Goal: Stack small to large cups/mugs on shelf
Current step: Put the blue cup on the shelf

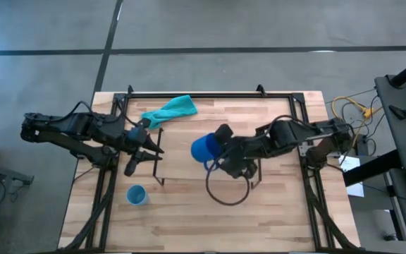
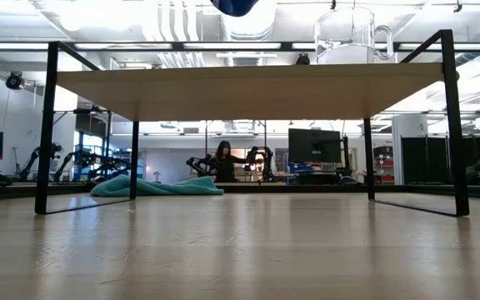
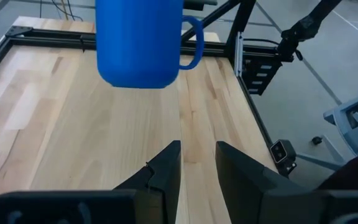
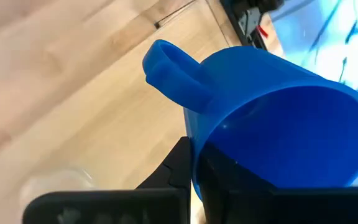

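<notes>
My right gripper is shut on the dark-blue mug and holds it in the air over the light-wood shelf; the mug's bottom shows above the board. The clear glass cup stands by its base on the shelf top, to the mug's right in the low view. The small light-blue cup stands upright on the table near the front left. My left gripper is open and empty at the shelf's left end, pointing toward the mug. My right gripper holds the mug by its rim, close beside the handle, with one finger outside the wall and the other inside the mug. It comes from above and from the table's right. The mug hangs below the fingers, bottom down, clear of the shelf.
A teal cloth lies on the table behind the shelf at the far left. The table's black frame runs along its edges. A dark loop lies below the right arm. People and screens show in the room beyond the table.
</notes>
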`<state>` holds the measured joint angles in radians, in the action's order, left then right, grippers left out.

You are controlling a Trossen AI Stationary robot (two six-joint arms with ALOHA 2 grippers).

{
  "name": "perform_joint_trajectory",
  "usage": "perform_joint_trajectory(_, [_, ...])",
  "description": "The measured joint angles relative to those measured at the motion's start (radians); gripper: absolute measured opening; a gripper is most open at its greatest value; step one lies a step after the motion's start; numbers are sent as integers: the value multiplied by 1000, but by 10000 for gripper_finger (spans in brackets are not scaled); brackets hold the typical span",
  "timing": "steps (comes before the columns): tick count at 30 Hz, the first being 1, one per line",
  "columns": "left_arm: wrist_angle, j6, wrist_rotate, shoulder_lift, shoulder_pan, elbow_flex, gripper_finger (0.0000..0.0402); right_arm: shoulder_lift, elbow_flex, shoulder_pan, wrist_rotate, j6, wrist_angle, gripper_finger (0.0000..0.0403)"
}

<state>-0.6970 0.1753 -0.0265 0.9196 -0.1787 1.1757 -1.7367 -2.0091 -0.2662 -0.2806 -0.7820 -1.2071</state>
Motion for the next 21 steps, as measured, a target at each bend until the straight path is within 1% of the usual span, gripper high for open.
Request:
perform_joint_trajectory(2, [2, 0, 0, 2, 0, 0, 86, 0, 1, 12, 24, -30, -1, 9])
perform_joint_trajectory(6, [7, 1, 0, 6, 0, -3, 86, 0, 10, 26, 147, -19, -15, 9])
perform_joint_trajectory(13, [11, 0, 6, 19, 0, -2, 86, 0, 49, 37, 158, -135, -96, 9])
perform_joint_trajectory(21, [45, 0, 10, 49, 0, -2, 86, -1, 112, 91, 157, -158, -36, 9])
